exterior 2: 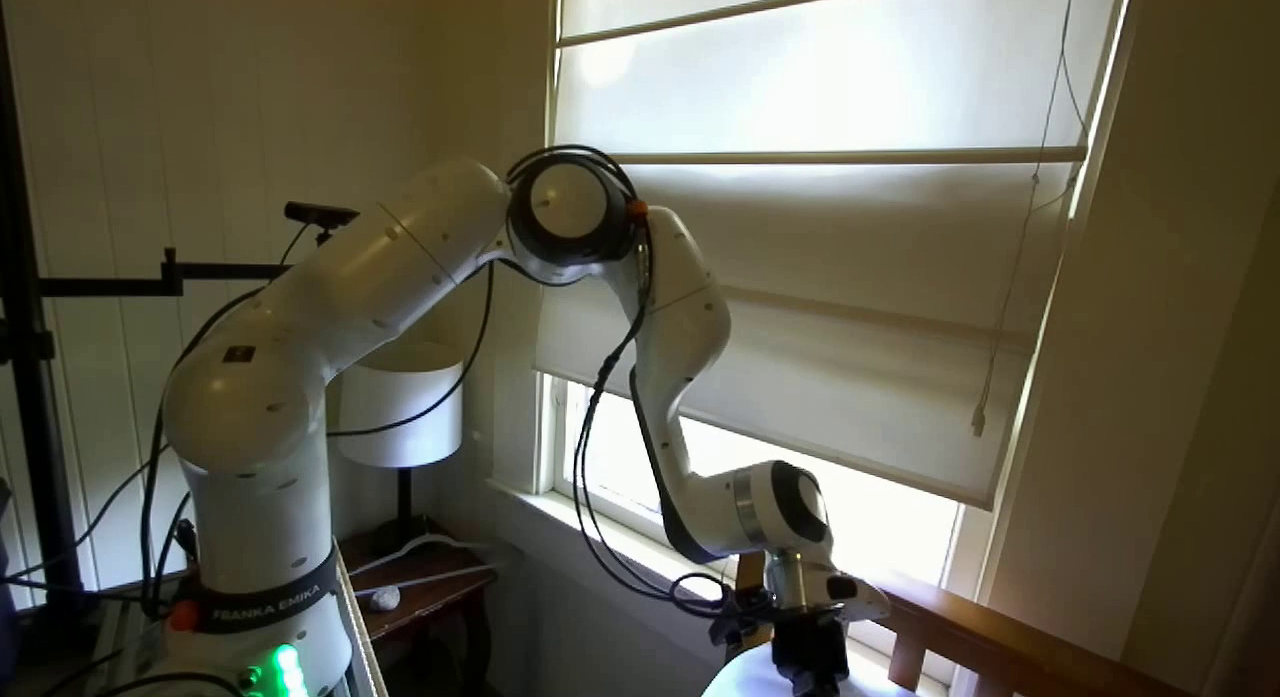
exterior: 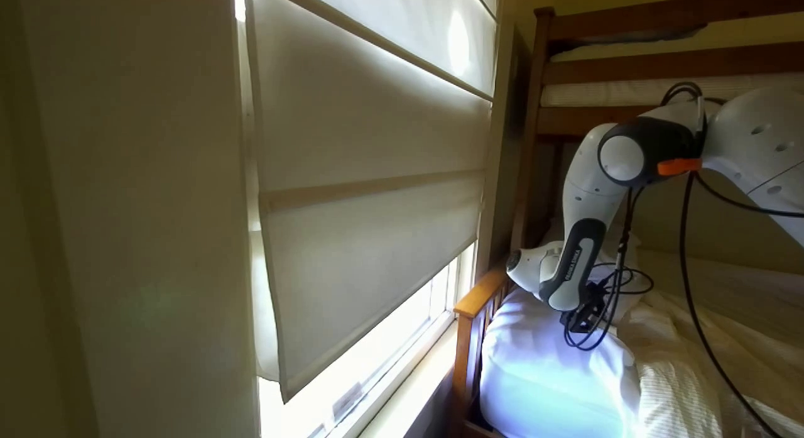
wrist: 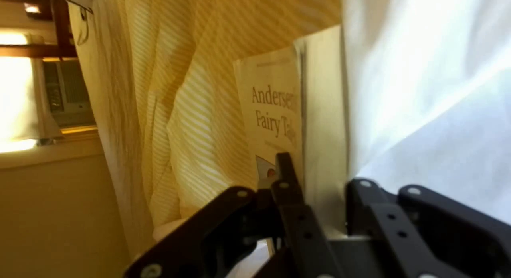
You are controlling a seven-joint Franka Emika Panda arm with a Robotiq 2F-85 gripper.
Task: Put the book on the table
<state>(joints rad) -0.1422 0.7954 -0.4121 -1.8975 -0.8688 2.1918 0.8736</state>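
The book is a pale volume titled "Andersen's Fairy Tales" (wrist: 321,102), in the wrist view. It stands on edge, its cover facing left and its thick pale edge toward the camera. My gripper (wrist: 319,184) has one black finger against the cover and one against the opposite side, with the book's thickness filling the gap. The book's lower part is hidden by the fingers. In both exterior views the gripper (exterior: 584,318) (exterior 2: 812,652) points down low over the bed; the book cannot be made out there. A small wooden side table (exterior 2: 440,607) stands behind the arm's base.
The bed (exterior: 546,369) has white sheets and a yellow striped blanket (wrist: 207,122). A wooden bed rail (exterior: 480,293) and a window with a blind (exterior: 377,237) lie beside the arm. A lamp (exterior 2: 400,407), a hanger and a white ball (exterior 2: 384,599) are on the side table.
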